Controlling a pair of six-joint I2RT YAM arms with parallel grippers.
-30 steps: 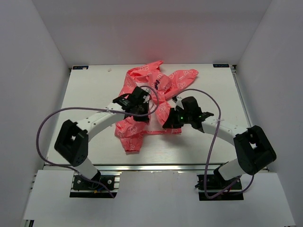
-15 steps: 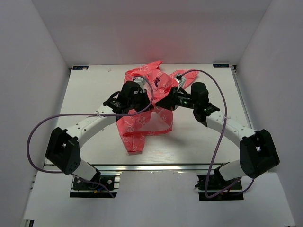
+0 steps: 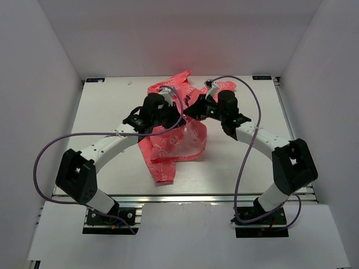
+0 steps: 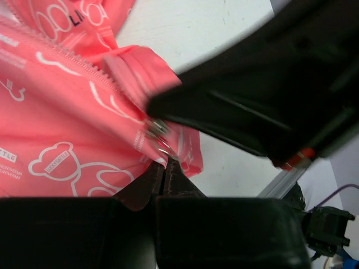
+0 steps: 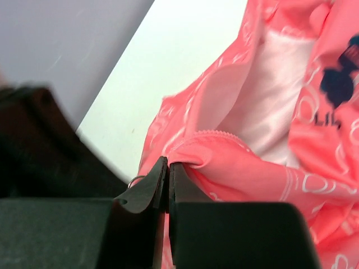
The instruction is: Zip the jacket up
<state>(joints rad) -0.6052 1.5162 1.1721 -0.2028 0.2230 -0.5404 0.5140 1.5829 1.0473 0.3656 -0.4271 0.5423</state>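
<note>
The coral-pink jacket (image 3: pixel 167 150) with white outline motifs lies bunched in the middle of the table, its upper part lifted between my two grippers and a long fold trailing toward the near edge. My left gripper (image 3: pixel 172 115) is shut on a jacket edge (image 4: pixel 67 112) beside the zipper teeth, where small metal rings (image 4: pixel 161 140) show at the fingertips. My right gripper (image 3: pixel 191 110) is shut on the facing zipper edge (image 5: pixel 224 147), with the white lining (image 5: pixel 280 89) above it. The two grippers are close together, and the right arm's dark body (image 4: pixel 269 95) fills the upper right of the left wrist view.
The white table (image 3: pixel 106 112) is boxed in by white walls on the left, right and back. Purple cables (image 3: pixel 247 151) loop from both arms. A metal rail (image 3: pixel 185 197) runs along the near edge, with the arm bases below it.
Both grippers have moved toward the back of the table and closer together, pulling the jacket up with them. The jacket's lower part now hangs stretched toward the near edge.
</note>
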